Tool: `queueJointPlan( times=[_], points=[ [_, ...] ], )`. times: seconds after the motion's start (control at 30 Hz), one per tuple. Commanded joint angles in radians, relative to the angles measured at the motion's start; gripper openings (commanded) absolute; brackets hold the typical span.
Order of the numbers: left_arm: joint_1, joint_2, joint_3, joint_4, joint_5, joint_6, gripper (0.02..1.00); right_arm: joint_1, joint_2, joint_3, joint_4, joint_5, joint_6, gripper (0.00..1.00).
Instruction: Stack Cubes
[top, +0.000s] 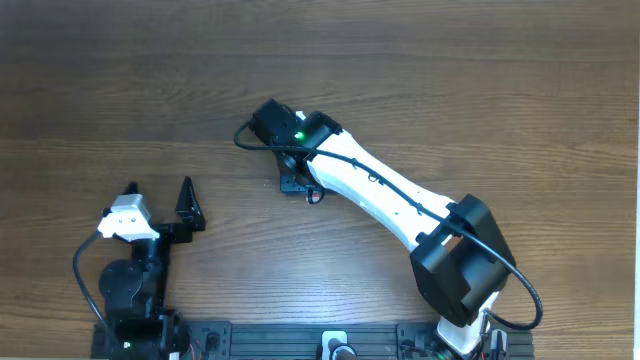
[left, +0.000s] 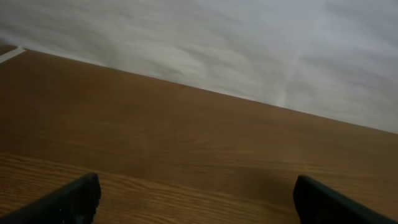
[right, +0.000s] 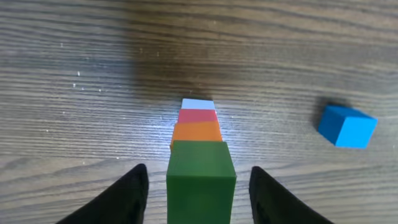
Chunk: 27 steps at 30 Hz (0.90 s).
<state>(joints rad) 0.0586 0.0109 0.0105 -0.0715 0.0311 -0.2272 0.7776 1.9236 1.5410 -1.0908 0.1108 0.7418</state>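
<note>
**A:** Right pincer (right: 200, 198), state?

**B:** Open, holding nothing. Its fingers stand either side of the green cube (right: 200, 180), with a gap of desk (top: 450, 80) showing on each side. I judge no contact.

**A:** And the stack?

**B:** It is one upright column. Green is on top, then the orange cube (right: 196, 131), the red cube (right: 198, 116), and a white cube (right: 197, 104) at the base. In the top view it sits centre frame, under the right arm's wrist.

**A:** What's left to place?

**B:** The blue cube (right: 347, 126), by my reading. It lies on the desk off to one side of the column, well apart, past one finger. It is turned only slightly off square to the fingers, so a grasp likely needs little turn of the wrist first.

**A:** Which arm is nearer?

**B:** The right, clearly. The left pincer (top: 160, 198) is at lower left of the top view, wide open and empty, well apart from the column.

**A:** How do the views differ?

**B:** The top view gives the arms' layout, but the right arm covers the cubes. The right wrist view gives the colour order and the finger gaps. The left wrist view gives bare desk and wall (left: 249, 43).
</note>
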Motion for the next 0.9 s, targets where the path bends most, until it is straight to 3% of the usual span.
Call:
queueJointPlan(
  times=[0.03,0.27,0.6,0.9],
  points=[
    [0.005,-0.005,-0.005,-0.003,0.013,0.014,0.998,-0.013,0.012,0.014,0.003,0.008,0.001,0.608],
    [0.005,-0.005,-0.005,-0.003,0.013,0.014,1.000,-0.087,-0.094,0.075,-0.019,0.014,-0.105,0.993],
    [0.005,-0.005,-0.005,-0.003,0.013,0.014,1.000,-0.246,-0.233,0.067,-0.184,0.036,-0.139,0.991],
    [0.005,-0.005,-0.005,-0.003,0.013,0.014,1.000,-0.312,-0.233,-0.290,0.068,-0.100,-0.224,0.991]
  ],
)
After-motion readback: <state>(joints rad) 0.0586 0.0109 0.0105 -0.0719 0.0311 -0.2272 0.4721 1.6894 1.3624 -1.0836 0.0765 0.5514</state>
